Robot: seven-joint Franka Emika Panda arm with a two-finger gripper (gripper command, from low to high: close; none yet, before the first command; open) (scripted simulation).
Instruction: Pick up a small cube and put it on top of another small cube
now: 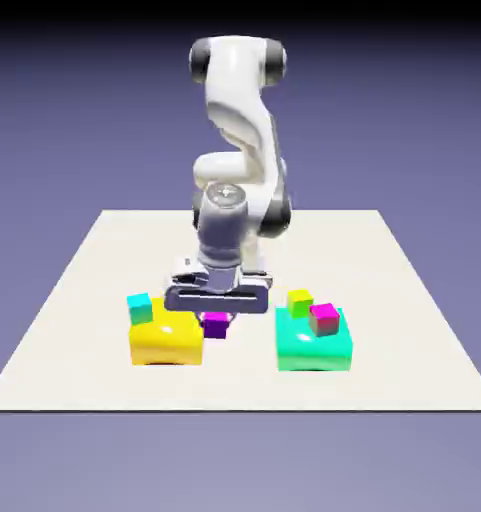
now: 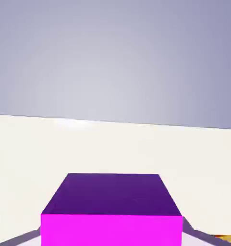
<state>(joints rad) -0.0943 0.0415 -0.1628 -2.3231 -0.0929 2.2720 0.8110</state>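
A tiny bright magenta-purple small cube (image 1: 216, 325) sits low by the table, just off the exterior view's right side of the big yellow block (image 1: 166, 340). My gripper (image 1: 216, 316) is lowered straight over it and is shut on it. In the hand view this small cube (image 2: 112, 211) fills the bottom middle, with only thin grey slivers of the fingertips (image 2: 203, 235) showing beside it. A small cyan cube (image 1: 140, 308) rests on the yellow block's far left corner.
A big teal block (image 1: 314, 345) lies at the exterior view's right. On it sit a small yellow-green cube (image 1: 300, 300) and a slightly larger magenta cube with dark sides (image 1: 325, 319). The cream table (image 1: 84, 300) ends against a blue-violet backdrop.
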